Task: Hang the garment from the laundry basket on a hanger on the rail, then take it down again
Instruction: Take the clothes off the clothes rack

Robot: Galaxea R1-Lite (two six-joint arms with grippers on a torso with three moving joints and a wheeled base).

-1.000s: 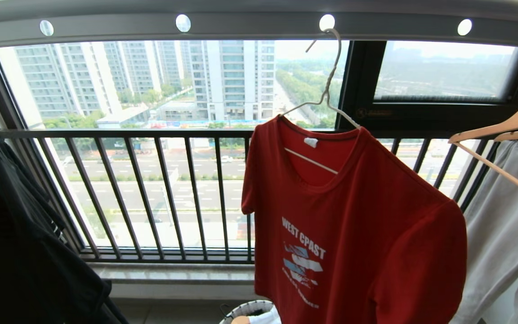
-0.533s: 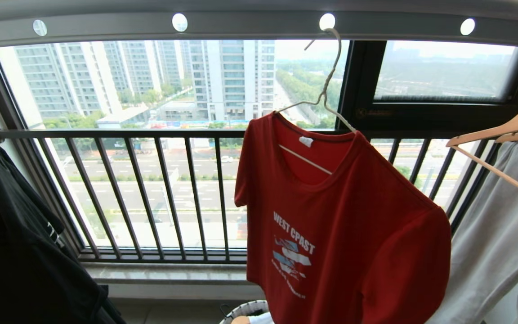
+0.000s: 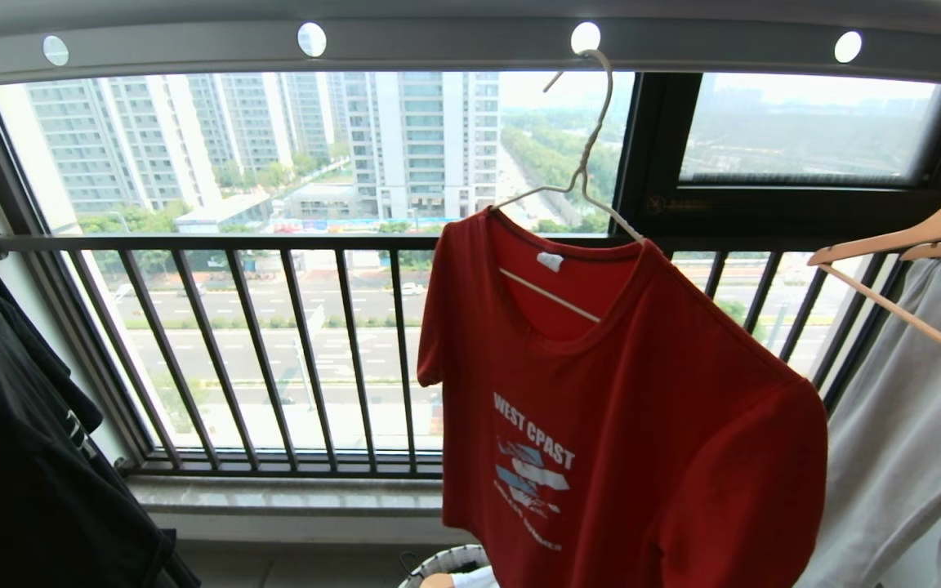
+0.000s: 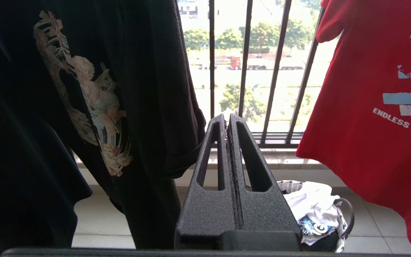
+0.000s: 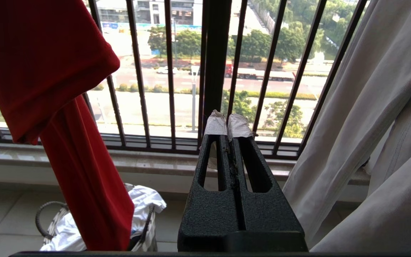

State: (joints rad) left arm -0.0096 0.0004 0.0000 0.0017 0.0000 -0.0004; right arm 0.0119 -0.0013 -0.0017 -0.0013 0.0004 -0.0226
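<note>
The red garment (image 3: 642, 408) with white chest print hangs tilted on the thin cream wire hanger (image 3: 581, 175), whose hook sits in a hole of the grey overhead rail (image 3: 438, 41). The laundry basket (image 3: 450, 563) stands on the floor below it, holding white cloth. Neither arm shows in the head view. My left gripper (image 4: 227, 119) is shut and empty, low between the black T-shirt (image 4: 84, 89) and the garment (image 4: 376, 107). My right gripper (image 5: 227, 123), tips wrapped in pale tape, is shut and empty, between the garment (image 5: 48, 71) and the pale grey garment (image 5: 369, 125). The laundry basket (image 5: 54, 223) shows beneath the red cloth.
A black T-shirt (image 3: 21, 441) hangs at the left. A pale grey garment (image 3: 912, 441) on a tan wooden hanger (image 3: 903, 245) hangs at the right. The black barred window railing (image 3: 274, 351) and a stone sill (image 3: 291, 498) run behind. Tiled floor lies below.
The overhead rail has shifted slightly. The red garment on its hanger has swung a little to the left. No gripper has taken hold of anything.
</note>
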